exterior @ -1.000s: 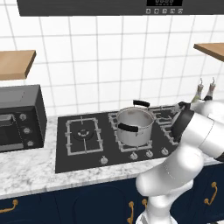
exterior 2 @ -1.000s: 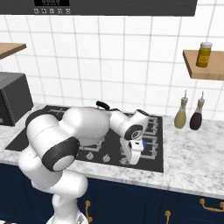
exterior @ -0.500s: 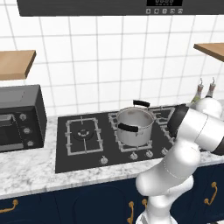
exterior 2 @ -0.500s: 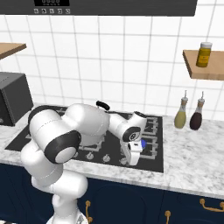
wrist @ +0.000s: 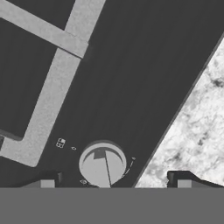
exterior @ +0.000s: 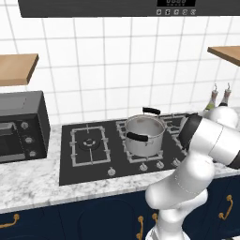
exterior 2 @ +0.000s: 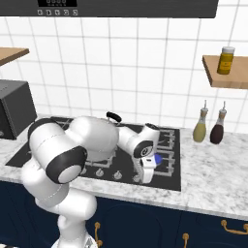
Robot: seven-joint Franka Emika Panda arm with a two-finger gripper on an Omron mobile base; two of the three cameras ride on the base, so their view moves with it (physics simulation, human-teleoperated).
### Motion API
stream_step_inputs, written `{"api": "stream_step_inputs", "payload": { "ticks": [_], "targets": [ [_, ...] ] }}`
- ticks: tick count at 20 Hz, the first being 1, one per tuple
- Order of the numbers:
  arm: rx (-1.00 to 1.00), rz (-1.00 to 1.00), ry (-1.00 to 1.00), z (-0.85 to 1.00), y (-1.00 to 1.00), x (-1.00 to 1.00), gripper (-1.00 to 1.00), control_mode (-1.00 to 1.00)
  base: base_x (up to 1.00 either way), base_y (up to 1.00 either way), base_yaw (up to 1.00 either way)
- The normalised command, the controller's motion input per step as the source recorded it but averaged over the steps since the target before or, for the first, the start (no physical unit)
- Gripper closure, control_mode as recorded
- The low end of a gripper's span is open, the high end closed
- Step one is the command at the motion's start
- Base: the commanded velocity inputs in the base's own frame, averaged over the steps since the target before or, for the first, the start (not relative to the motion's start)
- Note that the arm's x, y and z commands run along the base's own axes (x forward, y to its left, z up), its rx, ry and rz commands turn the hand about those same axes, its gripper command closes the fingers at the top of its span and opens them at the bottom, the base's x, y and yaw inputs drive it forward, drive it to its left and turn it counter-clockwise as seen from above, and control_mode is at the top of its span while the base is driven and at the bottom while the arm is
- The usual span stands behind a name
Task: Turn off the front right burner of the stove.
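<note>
White-tiled kitchen wall over a marble-topped table with navy cabinets.

The tiled wall point(exterior: 117, 70) fills the upper middle of both base views, with a dark range hood point(exterior: 126, 7) along the top edge carrying a small display panel. A wooden shelf point(exterior: 16, 69) juts in at the left of the left base view; another wooden shelf point(exterior 2: 225, 72) at the upper right of the right base view holds a yellow jar point(exterior 2: 225, 59). The speckled grey-white table point(exterior 2: 213, 179) runs across the lower half, and below it navy cabinet fronts point(exterior 2: 145, 225) bear brass handles point(exterior 2: 234, 226).
</note>
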Motion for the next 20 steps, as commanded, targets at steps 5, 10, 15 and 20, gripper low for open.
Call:
{"api": "stream_step_inputs", "payload": {
  "ticks": [5,10,15,20],
  "targets": [
    [-0.05,0.02,-0.09,0.00,0.08,-0.08,-1.00,-1.00,0.00,0.00,0.00],
    [-0.02,0.00,0.00,-0.09,0.00,0.00,-1.00,-1.00,0.00,0.00,0.00],
    [0.00,0.00,0.00,0.00,0.00,0.04,-1.00,-1.00,0.00,0.00,0.00],
    [0.00,0.00,0.00,0.00,-0.09,0.17,-1.00,-1.00,0.00,0.00,0.00]
  ]
}}
